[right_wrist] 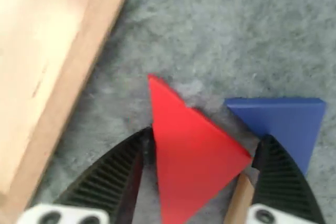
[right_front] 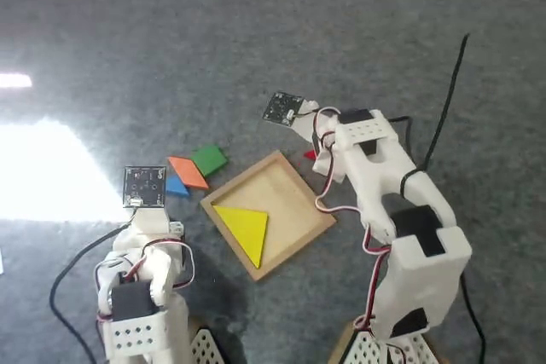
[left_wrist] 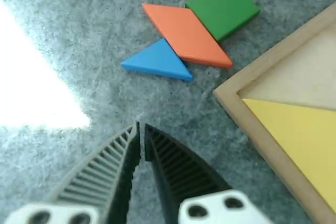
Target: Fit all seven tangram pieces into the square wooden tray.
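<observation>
Red wooden triangle (right_wrist: 189, 150) is sitting between the right gripper's (right_wrist: 205, 142) wide-spread jaws, one tip on either side of it, just beside a dark blue triangle (right_wrist: 283, 119) on the grey counter (right_wrist: 236, 30). The left gripper's (left_wrist: 140, 129) jaws are hanging almost closed, holding nothing, near the square wooden tray (left_wrist: 247, 121), which is carrying a yellow triangle (left_wrist: 304, 140).

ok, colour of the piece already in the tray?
Yellow triangle, clearest in the high view.
</observation>
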